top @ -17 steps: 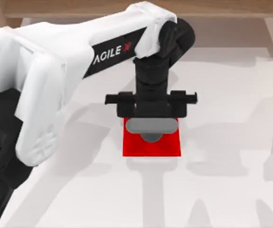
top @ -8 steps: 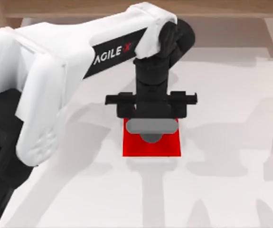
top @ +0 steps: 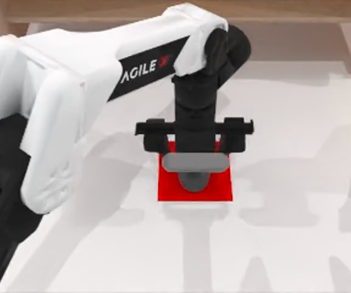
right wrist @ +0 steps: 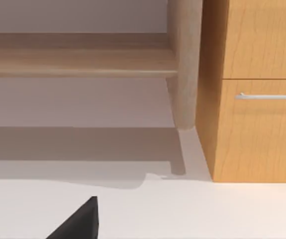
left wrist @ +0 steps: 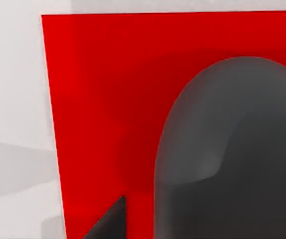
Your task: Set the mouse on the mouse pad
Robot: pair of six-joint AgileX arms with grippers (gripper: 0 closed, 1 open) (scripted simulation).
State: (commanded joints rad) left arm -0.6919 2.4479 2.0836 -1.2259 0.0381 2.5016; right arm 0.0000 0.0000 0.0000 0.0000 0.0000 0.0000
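- While the mouse [top: 195,168] lay on the mouse pad [top: 215,189], toward its 12 o'clock edge, the left gripper [top: 194,145] hung over it.
- Its fingers were spread wide, holding nothing.

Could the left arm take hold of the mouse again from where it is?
Probably yes: the left gripper hangs open right above the mouse, which lies uncovered on the mouse pad.
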